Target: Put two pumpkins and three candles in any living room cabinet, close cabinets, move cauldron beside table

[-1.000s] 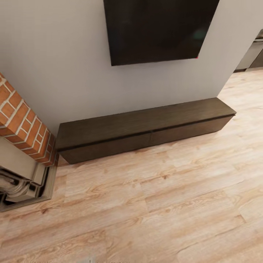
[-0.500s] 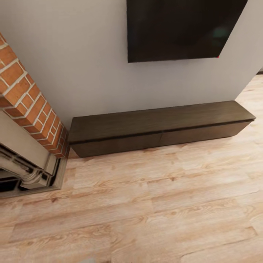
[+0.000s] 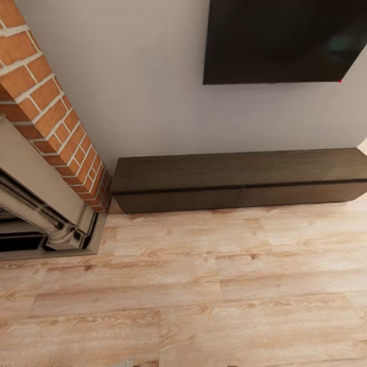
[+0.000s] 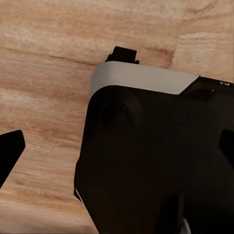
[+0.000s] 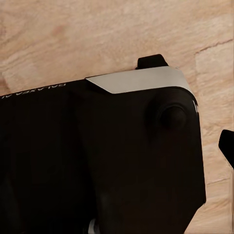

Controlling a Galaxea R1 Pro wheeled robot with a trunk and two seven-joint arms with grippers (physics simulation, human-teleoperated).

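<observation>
Mirrored, cut-off white lettering on the robot's black base (image 5: 97,161); unreadable.

Glossy black base (image 4: 156,161), silver-trimmed
</observation>
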